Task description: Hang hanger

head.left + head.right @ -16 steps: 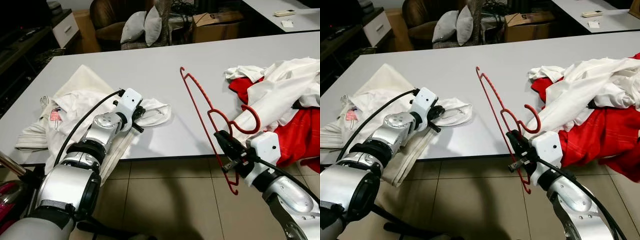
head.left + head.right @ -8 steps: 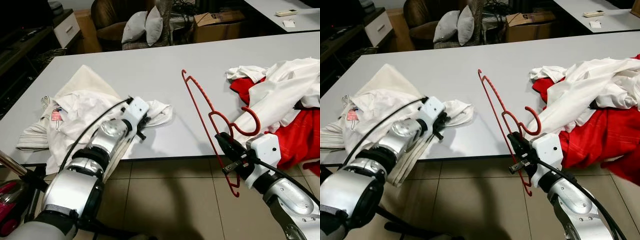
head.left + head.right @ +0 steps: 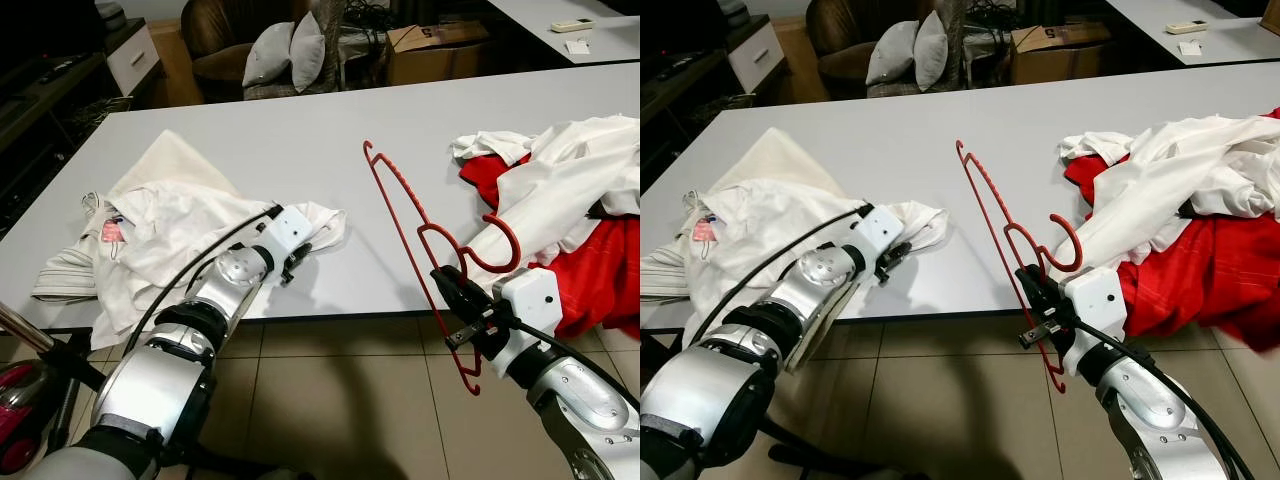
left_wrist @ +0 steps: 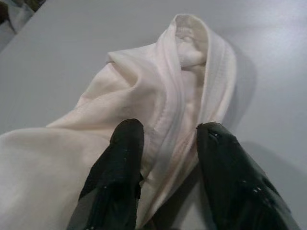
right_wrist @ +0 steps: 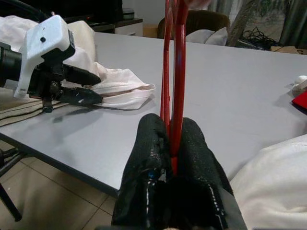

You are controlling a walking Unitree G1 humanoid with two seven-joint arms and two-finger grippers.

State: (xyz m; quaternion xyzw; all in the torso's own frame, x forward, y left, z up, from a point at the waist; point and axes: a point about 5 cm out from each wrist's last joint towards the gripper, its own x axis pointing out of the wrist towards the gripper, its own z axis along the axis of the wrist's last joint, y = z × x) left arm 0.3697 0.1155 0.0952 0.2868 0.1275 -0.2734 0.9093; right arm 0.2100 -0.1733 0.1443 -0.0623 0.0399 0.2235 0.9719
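Note:
A red plastic hanger (image 5: 180, 67) stands upright over the front edge of the grey table (image 3: 300, 130), its hook turned toward the clothes on the right. My right gripper (image 3: 455, 300) is shut on the hanger by the base of its hook. At the table's left lies a crumpled cream garment (image 3: 170, 215). My left gripper (image 3: 295, 262) rests low on the garment's right end. In the left wrist view its fingers (image 4: 127, 158) stand open, straddling a folded edge of the cloth (image 4: 158, 81).
A heap of red and white clothes (image 3: 570, 220) covers the table's right side. Behind the table stand a brown chair with grey pillows (image 3: 285, 50) and a cardboard box (image 3: 430, 50). Tiled floor (image 3: 340, 400) lies under the front edge.
My left gripper has slid right along the cream garment to its right end. The right gripper and the hanger have stayed in place.

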